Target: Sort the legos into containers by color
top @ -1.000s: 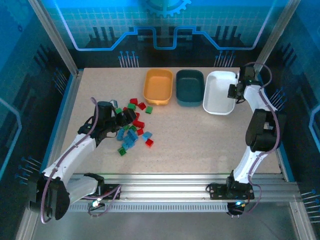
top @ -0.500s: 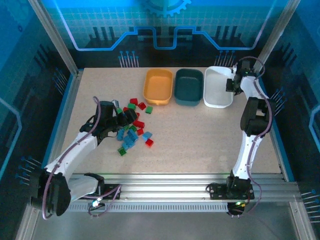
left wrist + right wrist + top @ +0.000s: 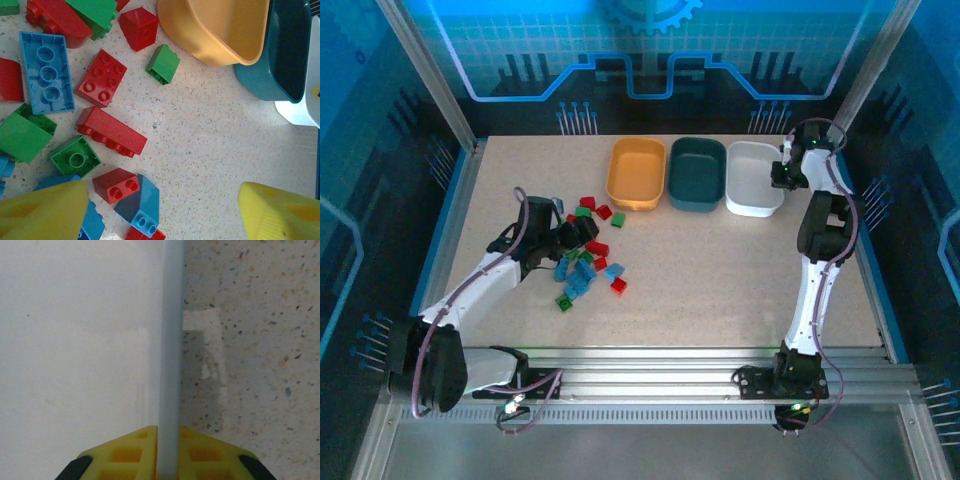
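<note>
White bin [image 3: 750,185] has slid left and squared up, now just beside teal bin [image 3: 697,175], in a row with orange bin [image 3: 637,172]. Right gripper [image 3: 167,440] clamped on its right rim. Left gripper [image 3: 165,200] spread wide, empty, over bricks [image 3: 588,258] loose on table [image 3: 740,280]. Bins staged, sorting not started.

White bin [image 3: 750,185] has slid left and squared up, now touching the teal bin [image 3: 697,175], right jaws on its rim; left jaws creep nearer the legos [image 3: 590,262].
</note>
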